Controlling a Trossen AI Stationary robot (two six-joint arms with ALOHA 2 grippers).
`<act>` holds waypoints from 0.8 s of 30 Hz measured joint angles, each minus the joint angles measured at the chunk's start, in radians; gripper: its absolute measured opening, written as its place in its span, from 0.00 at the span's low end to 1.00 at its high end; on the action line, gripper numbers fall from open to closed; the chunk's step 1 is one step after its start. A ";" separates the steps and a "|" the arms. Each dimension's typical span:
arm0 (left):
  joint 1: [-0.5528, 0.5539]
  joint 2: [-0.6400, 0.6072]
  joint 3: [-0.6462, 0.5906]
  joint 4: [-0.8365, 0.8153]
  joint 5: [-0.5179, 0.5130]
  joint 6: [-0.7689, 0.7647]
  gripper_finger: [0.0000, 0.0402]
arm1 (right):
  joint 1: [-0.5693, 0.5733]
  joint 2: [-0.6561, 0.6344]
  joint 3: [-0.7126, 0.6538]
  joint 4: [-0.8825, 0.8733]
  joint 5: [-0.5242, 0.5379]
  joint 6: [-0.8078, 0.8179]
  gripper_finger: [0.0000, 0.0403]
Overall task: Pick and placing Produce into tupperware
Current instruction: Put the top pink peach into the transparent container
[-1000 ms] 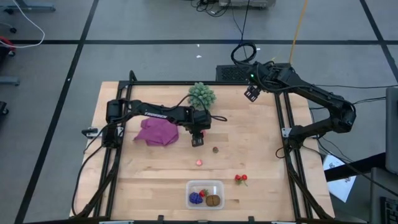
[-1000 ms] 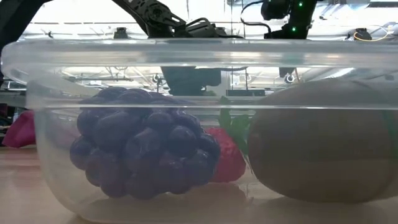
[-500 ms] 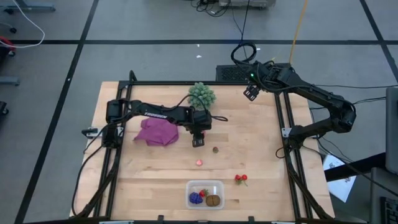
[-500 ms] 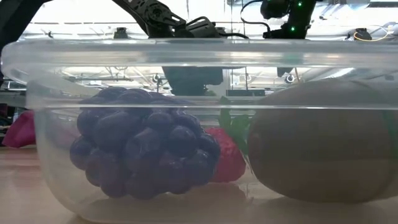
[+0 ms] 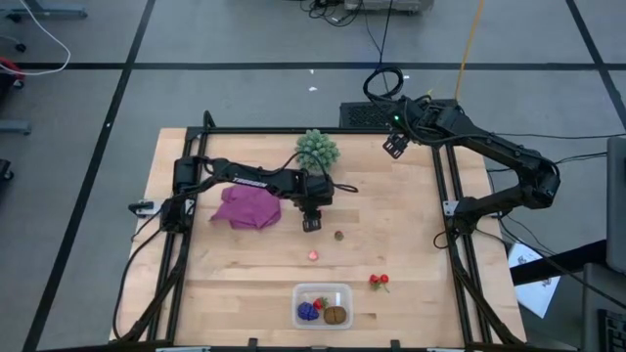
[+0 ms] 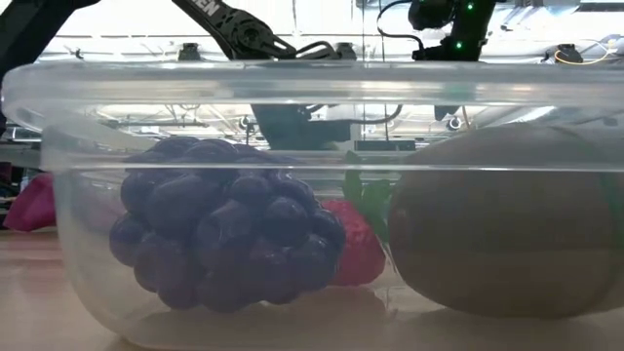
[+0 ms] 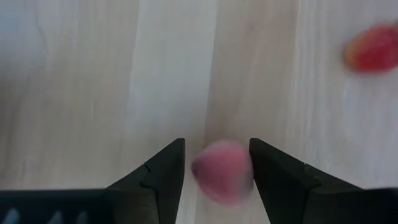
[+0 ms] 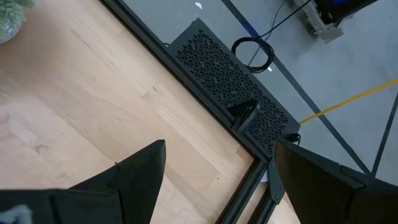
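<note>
**Pink berry lies between the fingers of the open left gripper**

At the table's left, a magenta cloth (image 5: 246, 208) lies just beside the left arm. The left gripper (image 5: 311, 223) hangs mid-table with its fingers apart and nothing clamped. In the left wrist view the pink berry (image 7: 222, 178) sits framed between the two dark fingers (image 7: 163, 171); whether they touch it I cannot tell. From above, that pink berry (image 5: 313, 256) lies right under the gripper, so the left arm is much the nearer one. The berry is roundish, with no clear long axis.

A small brown piece (image 5: 338, 235) rests just right of the gripper. The clear tupperware (image 5: 324, 292) stands at the near edge, already holding the grape cluster (image 6: 224, 234), a strawberry (image 6: 356, 244) and the kiwi (image 6: 497, 219). Red berries (image 5: 379, 282) lie just right of it.

The right gripper (image 5: 395, 147) waits, open, at the far right corner. The wooden table (image 5: 411, 225) is flat with free room around the berry.
</note>
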 joint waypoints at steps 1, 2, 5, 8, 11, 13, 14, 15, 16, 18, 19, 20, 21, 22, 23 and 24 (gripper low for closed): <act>0.000 0.000 0.000 -0.006 -0.003 0.000 0.45 | 0.000 0.000 0.000 0.000 0.000 -0.001 0.72; 0.000 0.000 0.000 -0.005 -0.003 0.001 0.45 | 0.000 0.000 0.000 0.000 0.000 -0.004 0.72; 0.000 -0.001 0.000 -0.043 -0.020 -0.004 0.45 | 0.000 0.000 0.000 0.009 0.000 -0.008 0.72; 0.000 -0.002 0.000 -0.091 -0.041 -0.019 0.45 | 0.000 0.000 0.000 0.011 0.000 -0.010 0.72; -0.001 -0.002 0.000 -0.106 -0.046 -0.023 0.45 | 0.000 0.000 0.000 0.014 0.000 -0.010 0.72; -0.002 -0.002 0.000 -0.092 -0.047 -0.023 0.45 | 0.000 0.000 0.000 0.015 0.000 -0.010 0.72; -0.002 -0.002 0.000 -0.084 -0.047 -0.023 0.45 | 0.000 0.000 0.000 0.015 0.000 -0.010 0.72; -0.003 -0.002 0.000 -0.079 -0.047 -0.023 0.45 | 0.000 0.000 0.000 0.015 0.000 -0.008 0.72; -0.003 -0.002 0.000 -0.074 -0.047 -0.023 0.45 | 0.000 0.000 0.000 0.015 0.000 -0.006 0.72; -0.003 -0.002 0.000 -0.064 -0.047 -0.022 0.45 | 0.000 0.000 0.000 0.015 0.000 -0.006 0.72; -0.003 -0.002 0.000 -0.064 -0.047 -0.022 0.45 | 0.000 0.000 0.000 0.014 0.000 -0.006 0.72; -0.003 -0.003 0.000 -0.064 -0.047 -0.022 0.45 | 0.000 0.000 0.000 0.015 0.000 -0.005 0.72; -0.003 -0.003 0.000 -0.064 -0.047 -0.022 0.45 | 0.000 0.000 0.000 0.015 0.000 -0.005 0.72; -0.003 -0.003 0.000 -0.065 -0.047 -0.022 0.45 | 0.000 0.000 0.000 0.014 0.000 -0.004 0.72; -0.003 -0.003 0.000 -0.066 -0.047 -0.022 0.45 | 0.000 0.000 0.000 0.014 0.000 -0.003 0.72; -0.003 -0.003 0.000 -0.067 -0.047 -0.022 0.45 | 0.000 0.000 0.000 0.014 0.000 -0.003 0.72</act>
